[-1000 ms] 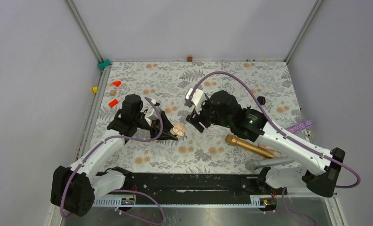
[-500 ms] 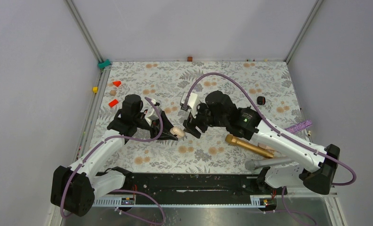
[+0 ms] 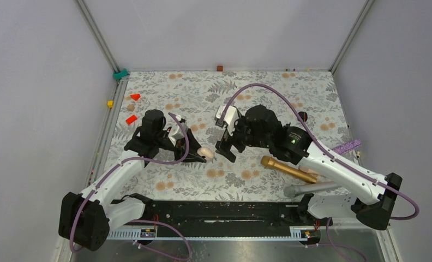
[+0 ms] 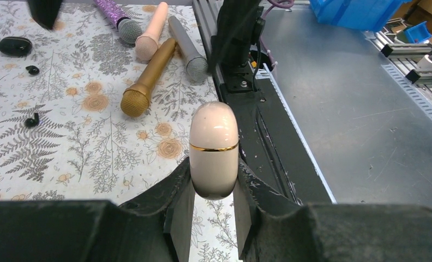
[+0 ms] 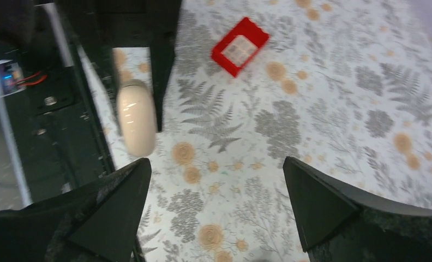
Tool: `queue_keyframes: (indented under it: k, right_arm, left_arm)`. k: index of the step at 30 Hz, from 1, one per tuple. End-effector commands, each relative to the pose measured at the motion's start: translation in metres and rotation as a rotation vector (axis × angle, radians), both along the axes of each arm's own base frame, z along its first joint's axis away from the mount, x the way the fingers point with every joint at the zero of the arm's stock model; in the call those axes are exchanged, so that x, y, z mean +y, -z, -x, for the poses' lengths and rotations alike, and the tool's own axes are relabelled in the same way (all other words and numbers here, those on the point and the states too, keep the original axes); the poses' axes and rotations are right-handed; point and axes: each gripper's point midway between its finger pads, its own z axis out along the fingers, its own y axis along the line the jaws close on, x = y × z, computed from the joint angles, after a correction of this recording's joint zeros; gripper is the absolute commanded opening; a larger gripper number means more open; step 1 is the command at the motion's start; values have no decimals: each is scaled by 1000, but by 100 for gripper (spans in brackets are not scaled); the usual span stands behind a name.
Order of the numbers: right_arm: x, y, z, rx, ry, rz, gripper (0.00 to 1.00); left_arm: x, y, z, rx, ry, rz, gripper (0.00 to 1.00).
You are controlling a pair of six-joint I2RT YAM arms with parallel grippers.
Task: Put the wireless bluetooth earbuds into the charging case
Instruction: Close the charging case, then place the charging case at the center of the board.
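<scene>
My left gripper [image 4: 214,183] is shut on the charging case [image 4: 214,147], a cream capsule with a gold band, its lid closed, held above the mat. From above, the case [image 3: 204,152] pokes out of the left gripper [image 3: 198,155] towards the right gripper [image 3: 228,145]. The right gripper [image 5: 215,162] stands wide open with nothing in it, a short way from the case [image 5: 136,117]. Two tiny black earbuds [image 4: 33,70] [image 4: 31,120] lie loose on the floral mat in the left wrist view.
A black oval case [image 4: 15,46] lies near the buds. Gold [image 3: 288,169], grey [image 3: 312,189] and purple [image 3: 347,146] microphones lie at the right front. A red box [image 5: 240,46] and an orange-red bit [image 3: 135,96] sit at the left. The black base rail [image 3: 214,210] runs along the near edge.
The case showed two open halves one second ago and is now closed. The right gripper moved in to the case, then drew back a little and opened wider.
</scene>
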Motion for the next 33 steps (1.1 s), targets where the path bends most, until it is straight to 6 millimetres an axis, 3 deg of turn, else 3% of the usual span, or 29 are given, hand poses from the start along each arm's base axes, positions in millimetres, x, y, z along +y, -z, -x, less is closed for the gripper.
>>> queue_keyframes:
  k: [1,3,6,11,21,28,33]
  right_arm:
    - [-31,-34,-53,-202,299,-23,100]
    - [-48,-40,-76,-262,435,-23,99]
    - [-68,-41,-93,-266,544,-24,99]
    - [-73,-38,-96,-248,552,-40,99]
    - [-92,-44,-103,-291,619,-63,99]
    - [-113,-47,-116,-304,719,-84,99]
    - [-126,-46,-123,-298,764,-90,100]
  left_arm:
    - [-4,-15,-15,-93,-42,12,0]
    - [-5,-14,-23,-98,-81,-4,0]
    - [-5,-12,-34,-108,-139,-26,0]
    - [-5,-14,-55,-98,-248,-48,0]
    - [10,-5,-133,-127,-614,-185,0]
    - [14,4,-163,-93,-646,-321,0]
    - [13,24,-187,-67,-659,-402,0]
